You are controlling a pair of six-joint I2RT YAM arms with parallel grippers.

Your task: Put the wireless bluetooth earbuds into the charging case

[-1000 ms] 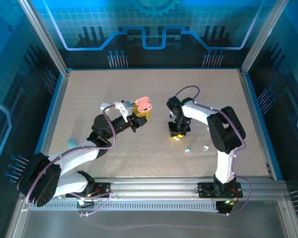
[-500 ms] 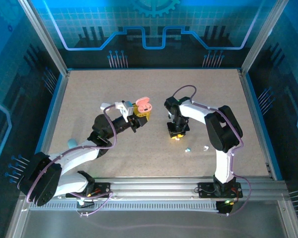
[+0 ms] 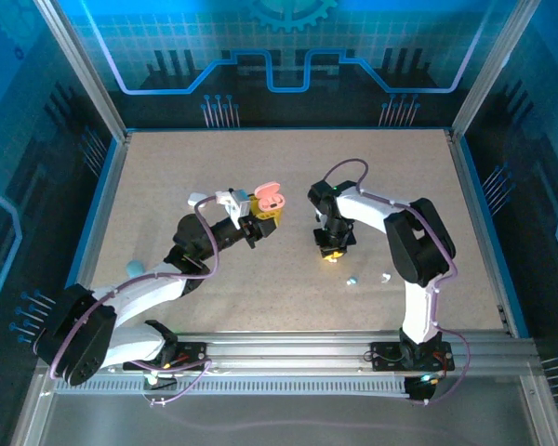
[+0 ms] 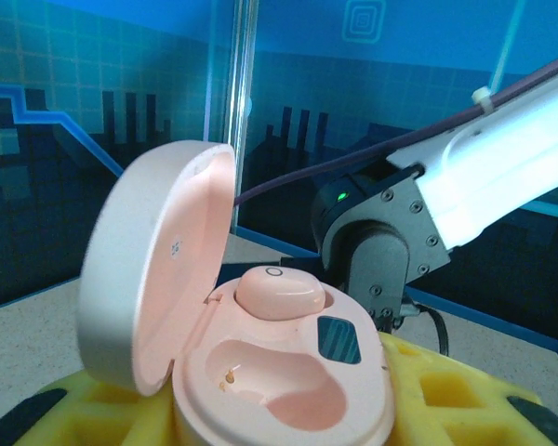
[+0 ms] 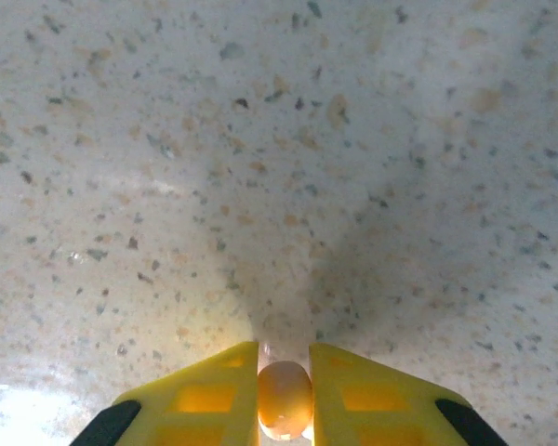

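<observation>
The pink charging case (image 4: pixel 353 395) sits between my left gripper's yellow fingers (image 4: pixel 451 400), its lid (image 4: pixel 158 269) swung open to the left. One pink earbud (image 4: pixel 279 293) rests in the far socket; the near socket (image 4: pixel 279 386) is empty. From above, the case (image 3: pixel 270 196) is held off the table by my left gripper (image 3: pixel 264 217). My right gripper (image 3: pixel 331 253) points down at the table, shut on a small rounded earbud (image 5: pixel 285 398) pinched between its yellow fingers (image 5: pixel 209 395). A light blue earbud (image 3: pixel 352 278) and a white one (image 3: pixel 385 276) lie loose nearby.
A light blue rounded object (image 3: pixel 135 268) lies beside the left arm near the table's left edge. The right arm's wrist (image 4: pixel 381 242) stands close behind the held case. Blue walls and metal posts (image 3: pixel 79 70) ring the speckled table (image 3: pixel 400 177).
My right gripper's fingers have closed onto the small earbud at the table. That arm shifted slightly left. The left arm and the case have held still.
</observation>
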